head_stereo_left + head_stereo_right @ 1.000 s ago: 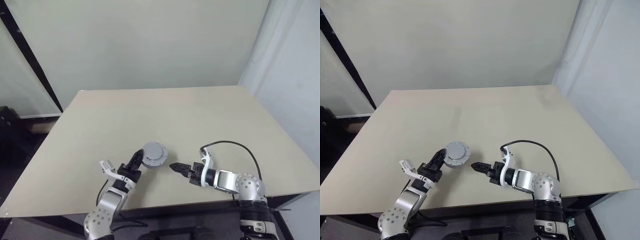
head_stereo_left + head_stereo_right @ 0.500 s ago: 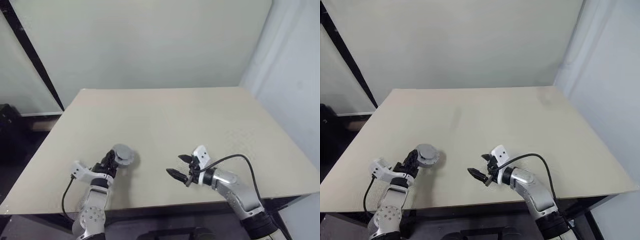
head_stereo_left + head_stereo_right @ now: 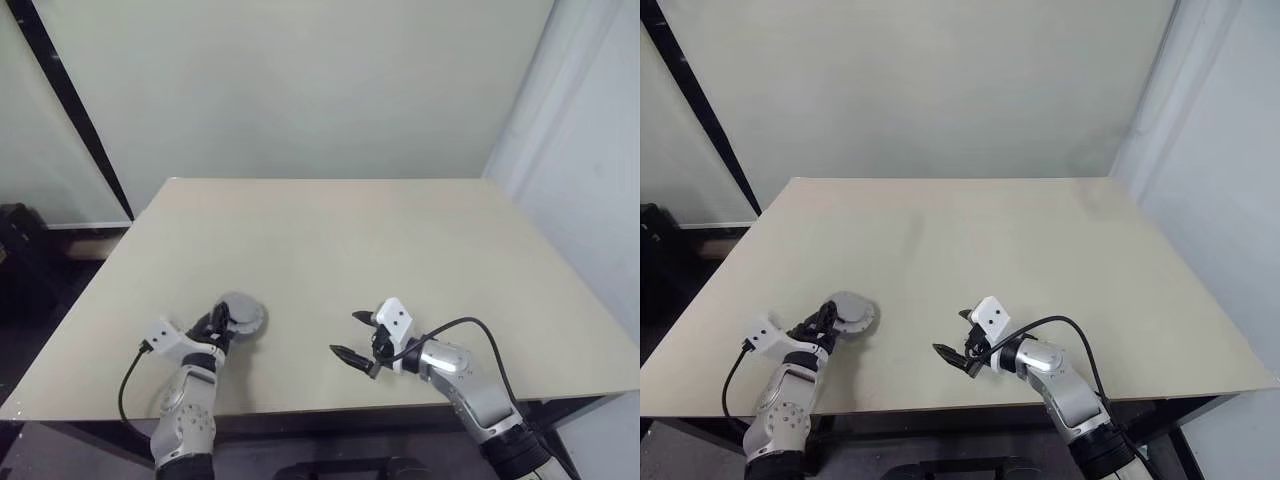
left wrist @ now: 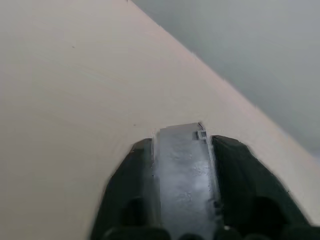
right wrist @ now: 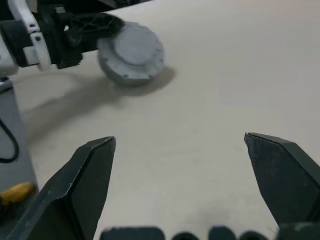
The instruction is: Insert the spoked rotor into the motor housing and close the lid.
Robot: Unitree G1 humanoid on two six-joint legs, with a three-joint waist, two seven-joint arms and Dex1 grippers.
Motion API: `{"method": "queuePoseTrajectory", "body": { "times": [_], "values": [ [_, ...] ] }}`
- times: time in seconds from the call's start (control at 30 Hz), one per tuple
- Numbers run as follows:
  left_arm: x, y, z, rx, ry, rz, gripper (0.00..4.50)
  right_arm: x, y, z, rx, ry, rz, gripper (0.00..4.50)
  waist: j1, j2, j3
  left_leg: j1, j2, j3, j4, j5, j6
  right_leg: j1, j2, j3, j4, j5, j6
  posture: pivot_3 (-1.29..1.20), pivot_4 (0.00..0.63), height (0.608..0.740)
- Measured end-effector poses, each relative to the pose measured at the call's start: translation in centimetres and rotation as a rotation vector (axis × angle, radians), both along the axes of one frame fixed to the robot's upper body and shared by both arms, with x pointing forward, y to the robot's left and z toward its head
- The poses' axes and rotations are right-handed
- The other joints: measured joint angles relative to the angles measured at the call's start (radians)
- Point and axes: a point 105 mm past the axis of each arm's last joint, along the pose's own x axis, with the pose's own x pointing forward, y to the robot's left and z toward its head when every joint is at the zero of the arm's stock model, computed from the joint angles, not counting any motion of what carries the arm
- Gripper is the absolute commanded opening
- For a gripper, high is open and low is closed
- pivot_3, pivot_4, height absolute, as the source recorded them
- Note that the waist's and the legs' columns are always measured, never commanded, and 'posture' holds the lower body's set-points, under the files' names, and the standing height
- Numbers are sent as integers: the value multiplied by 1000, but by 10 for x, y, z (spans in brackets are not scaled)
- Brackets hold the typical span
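The lid (image 3: 242, 314), a thick dull grey disc with its plain face up, sits low on the near-left part of the table. My left gripper (image 3: 220, 324) is shut on its rim, and the left wrist view has the lid (image 4: 182, 170) edge-on between the two black fingers. My right gripper (image 3: 352, 336) hovers open to the right of the disc with nothing between its fingers, one fingertip above the other. In the right wrist view the lid (image 5: 132, 52) lies well beyond those spread fingers. The spoked rotor and the motor housing are hidden.
The beige table (image 3: 350, 230) stretches far back to a pale wall. Its front edge runs just below both grippers. A black cable (image 3: 470, 325) loops off my right wrist. A dark post (image 3: 70, 110) leans at the left.
My left gripper carried the grey disc leftward and down toward the table. My right wrist rolled so its open fingers stand one over the other. The camera shifted a little.
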Motion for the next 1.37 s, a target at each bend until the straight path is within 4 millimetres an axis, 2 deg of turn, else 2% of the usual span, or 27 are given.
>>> {"method": "queuePoseTrajectory", "body": {
  "times": [0.13, 0.27, 0.4, 0.5, 0.63, 0.77, 0.87, 1.1, 1.37],
  "values": [
    [-9, 9, -6, 45, 34, 30, 4473, 1, 0, -2, -6, 0, -8, 4500, 2, 0, 0, 0, 0, 0, 0, 0, 0, 0, 0, 0, 0, 0, 0, 0, 0, 740],
    [-23, 22, -4, 169, 50, 16, 4473, 6, 1, -3, 4, 3, -49, 4500, 0, 0, 0, 0, 0, 0, 0, 0, -1, 0, 0, 0, 0, 0, 0, 0, 0, 740],
    [-29, 19, 29, 334, -44, -113, 4473, 22, -14, 0, 12, -12, -170, 4500, 4, 0, 0, -1, 0, 0, 0, 1, -2, -1, -1, -1, 0, 0, 0, 0, 0, 740],
    [-28, -5, 53, 381, -124, -283, 4473, 32, -27, 6, 24, -22, -236, 4500, 6, 0, 0, -1, 0, 1, 1, 0, -1, 0, -2, -1, 0, 0, -1, 0, 0, 740],
    [-29, -54, 70, 413, -180, -583, 4473, 35, -55, 1, 0, 4, -314, 4500, 5, 1, 0, -1, 0, 1, 1, 0, -1, -1, -2, 0, 0, 0, 0, 0, 0, 740],
    [-27, -79, 70, 424, -170, -749, 4473, 32, -87, -5, -50, 31, -400, 4500, 3, 4, 0, 0, 1, 0, 0, 0, 0, -1, 0, 0, 1, 0, 0, 0, 0, 740],
    [-23, -95, 71, 443, -181, -824, 4473, 29, -101, -3, -64, 32, -453, 4500, -1, 4, 0, 0, 1, 0, 0, 0, 0, 0, 0, 0, 2, 0, 0, 0, 0, 740],
    [-21, -106, 70, 480, -175, -902, 4473, 20, -128, -5, -88, 53, -538, 4500, -1, 4, 0, 0, 0, 1, 1, 0, 0, 0, 0, 1, 1, -1, 2, 0, 0, 740],
    [-19, -108, 63, 489, -152, -923, 4473, 17, -139, -1, -80, 60, -560, 4500, -1, 4, 0, 8, 1, 1, -1, 0, 1, 7, 0, 2, 1, -3, 4, 0, 0, 740]
  ]
}}
